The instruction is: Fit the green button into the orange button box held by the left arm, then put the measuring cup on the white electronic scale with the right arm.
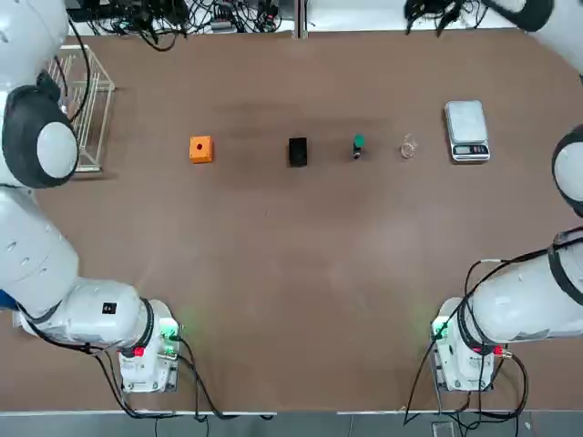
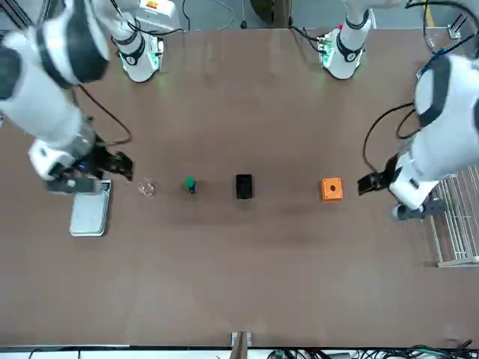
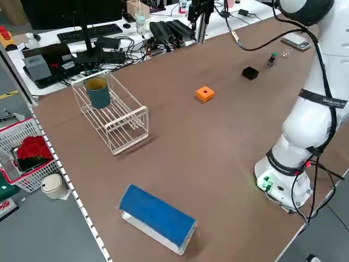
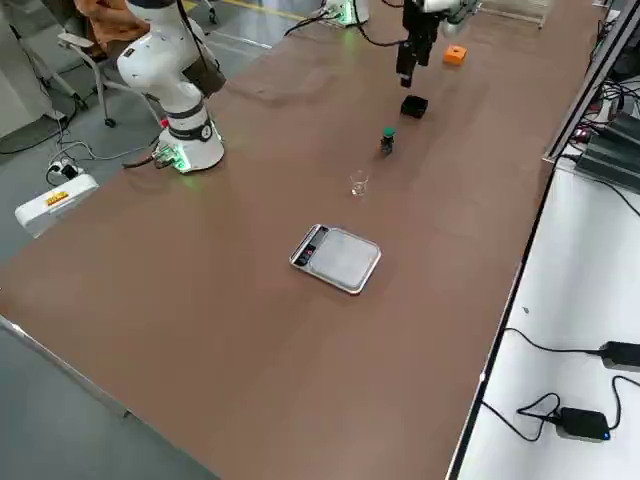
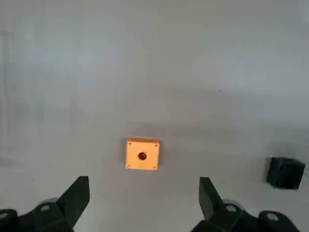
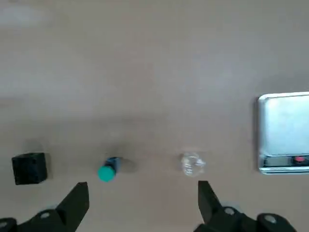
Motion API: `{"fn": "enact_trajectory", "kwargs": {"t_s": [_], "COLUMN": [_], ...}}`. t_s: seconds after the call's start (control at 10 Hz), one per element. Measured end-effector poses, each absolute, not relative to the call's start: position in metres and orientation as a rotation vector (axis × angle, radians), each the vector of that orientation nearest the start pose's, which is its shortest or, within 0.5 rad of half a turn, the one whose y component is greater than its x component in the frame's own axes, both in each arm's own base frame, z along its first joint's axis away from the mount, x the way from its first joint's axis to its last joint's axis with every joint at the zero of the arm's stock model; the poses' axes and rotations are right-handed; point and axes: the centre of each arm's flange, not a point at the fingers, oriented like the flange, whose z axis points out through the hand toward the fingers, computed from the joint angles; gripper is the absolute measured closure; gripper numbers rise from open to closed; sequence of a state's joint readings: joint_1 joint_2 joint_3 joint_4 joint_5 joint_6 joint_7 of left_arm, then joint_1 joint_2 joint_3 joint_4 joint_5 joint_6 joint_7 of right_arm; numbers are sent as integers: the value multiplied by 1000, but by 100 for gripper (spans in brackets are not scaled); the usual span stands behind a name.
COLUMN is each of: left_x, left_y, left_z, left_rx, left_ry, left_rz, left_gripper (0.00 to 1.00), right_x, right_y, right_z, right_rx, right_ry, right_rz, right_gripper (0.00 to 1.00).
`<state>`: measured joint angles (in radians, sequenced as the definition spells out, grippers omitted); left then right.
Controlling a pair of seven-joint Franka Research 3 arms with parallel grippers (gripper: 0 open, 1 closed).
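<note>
- Your left hand [image 5: 142,203] hovers with fingers spread wide and empty, above the table [image 1: 273,273] and short of the orange button box [image 5: 142,154], whose hole faces up, ready for a grasp from above.
- Your right hand [image 6: 140,205] is likewise wide open and empty, hanging between the green button [image 6: 107,171] and the measuring cup [image 6: 192,163].
- Taking the black block [image 1: 297,151] as landmark in the top view: the box sits well apart to its left, the button just right, then the cup, with the white electronic scale [image 1: 466,130] farthest right.
</note>
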<state>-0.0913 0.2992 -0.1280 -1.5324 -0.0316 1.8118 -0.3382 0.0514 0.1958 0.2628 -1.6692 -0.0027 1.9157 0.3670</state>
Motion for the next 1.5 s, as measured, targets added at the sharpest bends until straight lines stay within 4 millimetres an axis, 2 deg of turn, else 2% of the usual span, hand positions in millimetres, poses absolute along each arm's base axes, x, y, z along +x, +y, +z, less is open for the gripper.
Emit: {"fn": "enact_trajectory", "kwargs": {"t_s": [0.2,0.4,0.6,0.8,0.9,1.0,1.2,1.5], "left_x": [624,613,596,578,566,553,533,525], "left_y": [-155,-153,-146,-144,-144,-143,-138,-135], "left_z": [435,401,370,334,309,285,253,226], "left_rx": [-3169,-3147,-3142,-3152,-3157,-3154,-3141,-3132], "left_ry": [-224,-243,-289,-341,-359,-356,-326,-260], "left_rz": [80,116,100,28,1,3,-24,-72], "left_gripper": [0,0,1,1,1,2,2,2], "right_x": [588,573,563,549,545,540,529,517], "right_y": [221,240,267,296,303,305,304,302], "right_z": [423,356,311,281,271,259,243,228], "right_rx": [-3057,-3050,-3087,-3145,-3153,-3144,-3124,-3105], "right_ry": [91,88,133,159,166,163,151,142], "right_rz": [-35,17,39,15,7,2,-16,-33], "right_gripper": [0,0,0,0,0,0,0,7]}}
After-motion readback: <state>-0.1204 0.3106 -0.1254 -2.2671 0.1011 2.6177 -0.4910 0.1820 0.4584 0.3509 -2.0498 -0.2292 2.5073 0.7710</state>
